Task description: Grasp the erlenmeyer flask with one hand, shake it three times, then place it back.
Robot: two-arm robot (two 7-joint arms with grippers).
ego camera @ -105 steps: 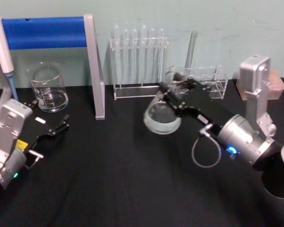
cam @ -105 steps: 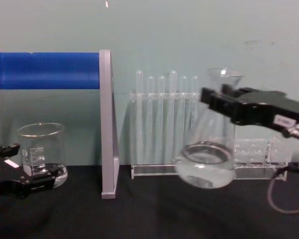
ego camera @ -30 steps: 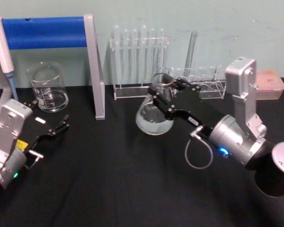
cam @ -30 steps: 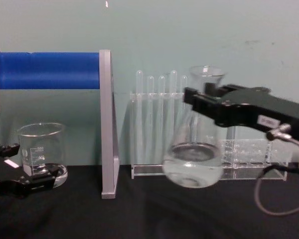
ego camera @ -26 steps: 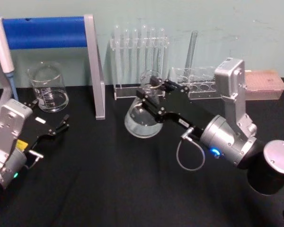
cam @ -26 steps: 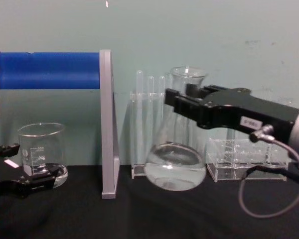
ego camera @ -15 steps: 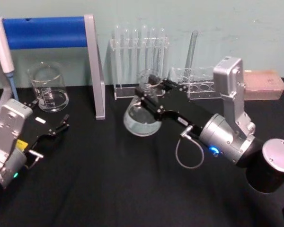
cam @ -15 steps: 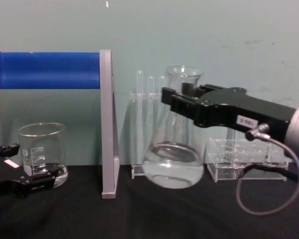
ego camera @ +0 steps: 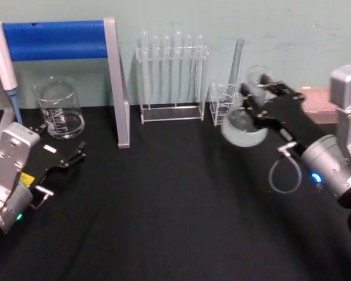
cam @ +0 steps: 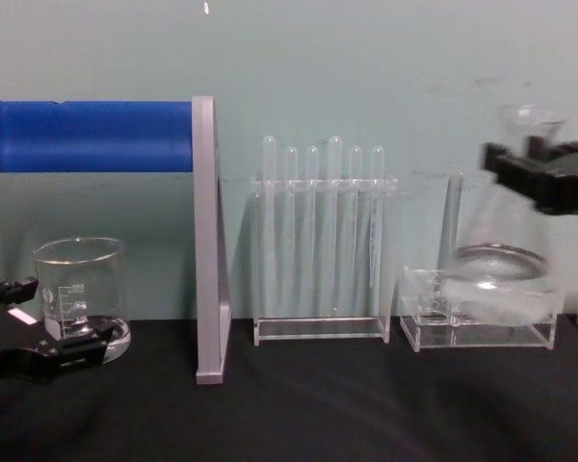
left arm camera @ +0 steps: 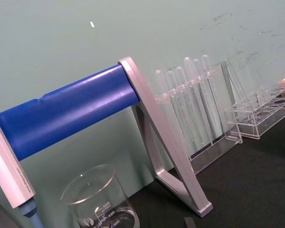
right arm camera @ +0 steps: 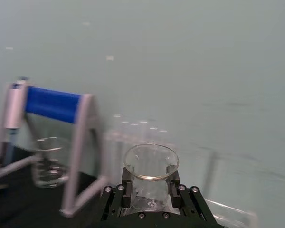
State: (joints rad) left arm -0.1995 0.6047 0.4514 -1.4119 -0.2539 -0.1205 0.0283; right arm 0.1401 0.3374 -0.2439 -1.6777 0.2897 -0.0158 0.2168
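Note:
The erlenmeyer flask is clear glass with some clear liquid in its wide base. It hangs above the black table at the right, in front of a small clear rack. My right gripper is shut on its neck just under the flared rim. From the chest, the flask stands roughly upright in the right gripper. Through the right wrist camera I look down on the flask's rim, with the black fingers on either side of the neck. My left gripper rests open, low at the left near the beaker.
A glass beaker stands at the back left under a blue bar on a grey frame. A test tube rack stands at the back centre, a small clear rack to its right, and a pink box at the far right.
My right gripper has swung the flask from the table's centre a short way to the right, in front of the small rack. The left arm has not moved.

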